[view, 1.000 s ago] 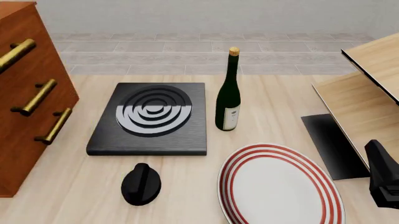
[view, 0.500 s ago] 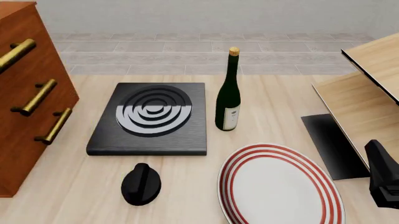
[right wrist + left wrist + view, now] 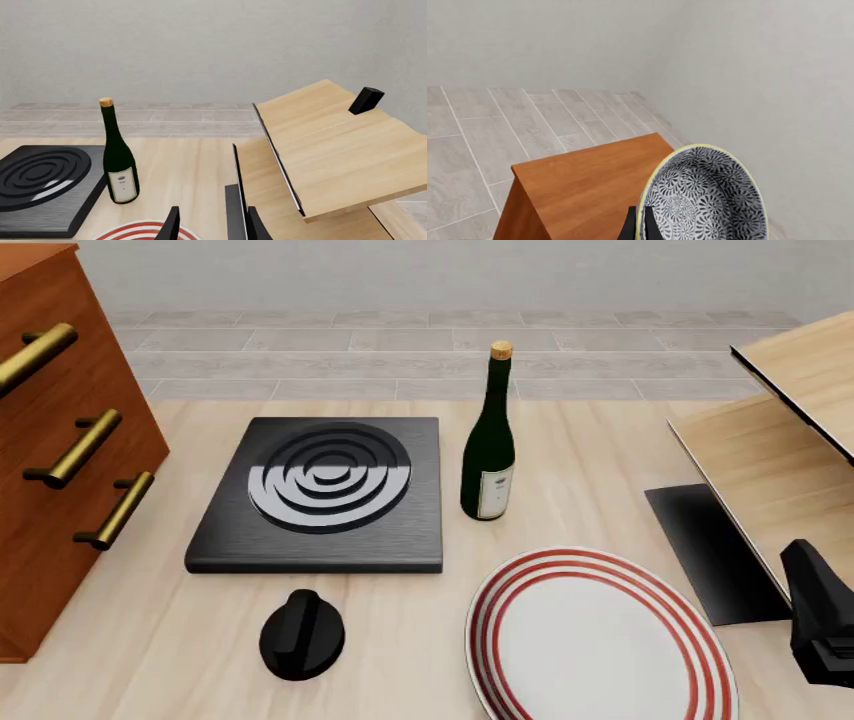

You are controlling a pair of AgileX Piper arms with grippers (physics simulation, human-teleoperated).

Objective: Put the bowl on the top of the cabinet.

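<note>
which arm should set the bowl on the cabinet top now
Left. In its wrist view the left gripper pinches the bowl by the rim, above the cabinet top. The right gripper sits low by the plate, holding nothing.

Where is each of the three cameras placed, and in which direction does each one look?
Front view: fixed above the arms' side, facing forward and down at the table, stove plate, bottle and plate; part of the right arm shows.
Left wrist view: behind the left gripper, held high, facing the cabinet top, the bowl gripped at its rim.
Right wrist view: behind the right gripper, facing across the table to the shelf.
Front and right wrist views share the bottle and stove plate.
</note>
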